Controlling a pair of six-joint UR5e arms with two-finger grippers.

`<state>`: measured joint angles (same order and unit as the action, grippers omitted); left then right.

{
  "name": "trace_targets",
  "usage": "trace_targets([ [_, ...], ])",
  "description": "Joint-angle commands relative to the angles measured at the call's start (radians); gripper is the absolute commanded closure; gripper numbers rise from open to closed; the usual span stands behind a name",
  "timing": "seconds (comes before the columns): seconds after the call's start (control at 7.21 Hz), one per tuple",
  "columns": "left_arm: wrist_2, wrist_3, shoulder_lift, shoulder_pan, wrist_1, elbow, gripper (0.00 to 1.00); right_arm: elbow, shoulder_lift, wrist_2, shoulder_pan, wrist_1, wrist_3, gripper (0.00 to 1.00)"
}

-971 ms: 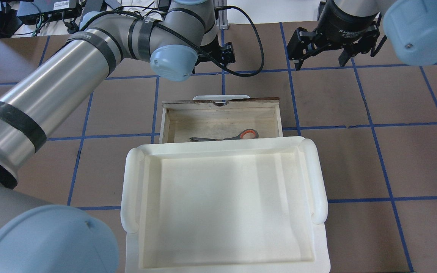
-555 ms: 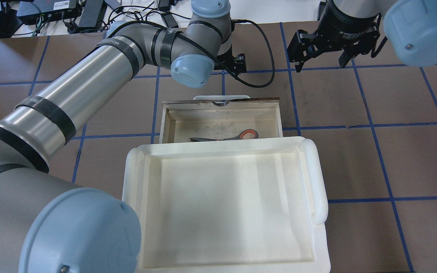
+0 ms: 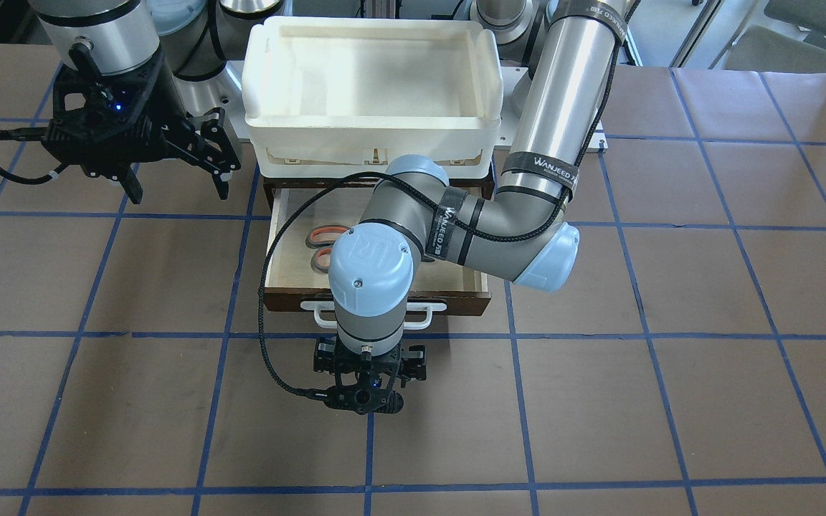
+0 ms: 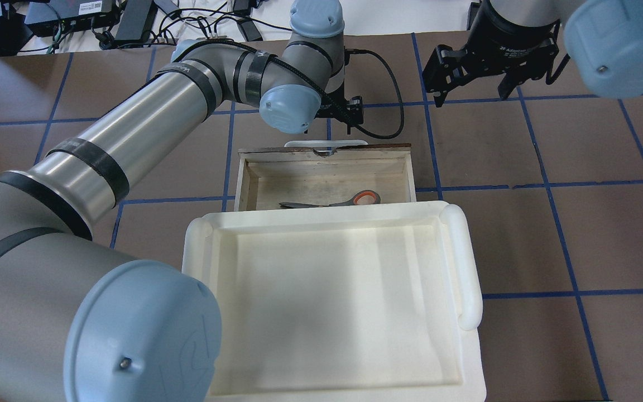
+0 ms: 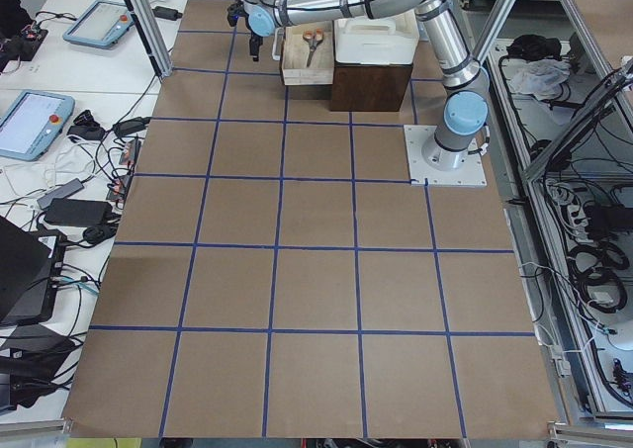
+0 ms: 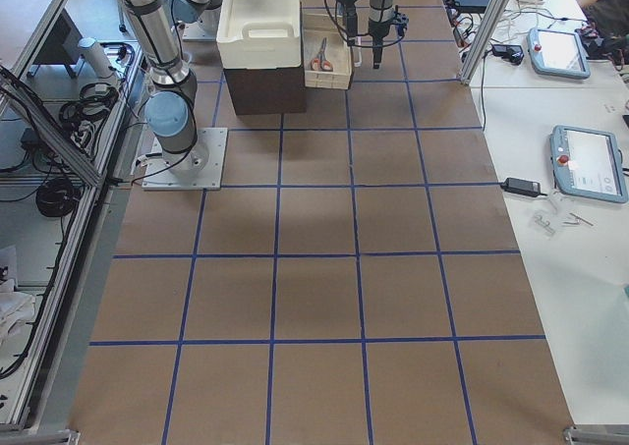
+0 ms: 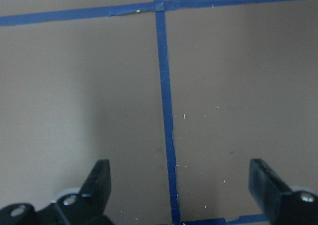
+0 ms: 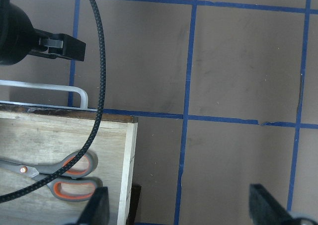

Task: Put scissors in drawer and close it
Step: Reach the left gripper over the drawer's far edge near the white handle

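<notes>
The drawer (image 4: 327, 149) stands pulled open out of the dark brown cabinet (image 3: 485, 188). The scissors (image 4: 349, 200), grey handles lined orange-red, lie flat inside it; they also show in the front view (image 3: 323, 247) and the right wrist view (image 8: 64, 173). My left gripper (image 3: 368, 380) is open and empty, pointing down at the bare table just beyond the drawer's white bar handle (image 3: 320, 313); its wrist view (image 7: 179, 180) shows only table and tape. My right gripper (image 4: 472, 95) is open and empty, raised off to the drawer's side (image 3: 173, 179).
A white plastic tray (image 4: 466, 262) sits on top of the cabinet and hides the drawer's back part from overhead. The left arm's wrist and cable (image 3: 456, 229) hang by the open drawer's handle side. Blue tape lines (image 7: 166, 111) grid the brown table.
The left arm has swung its wrist round; its gripper has moved closer to the drawer's handle side. The right gripper, drawer and scissors have not moved.
</notes>
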<state>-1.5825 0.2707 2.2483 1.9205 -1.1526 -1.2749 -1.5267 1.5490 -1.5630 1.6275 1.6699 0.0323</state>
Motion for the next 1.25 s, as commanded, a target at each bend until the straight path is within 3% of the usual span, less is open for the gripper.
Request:
trace_targets([
  [0.0,0.002,0.004,0.013,0.005,-0.058,0.008,0.0,-0.001,0.0,0.0,0.0,-0.001,0.008,0.0],
  [1.11,0.048,0.084,-0.093,0.04,-0.254,0.002,0.0,-0.001,0.0,-0.002,-0.002,-0.016,0.009,0.0],
])
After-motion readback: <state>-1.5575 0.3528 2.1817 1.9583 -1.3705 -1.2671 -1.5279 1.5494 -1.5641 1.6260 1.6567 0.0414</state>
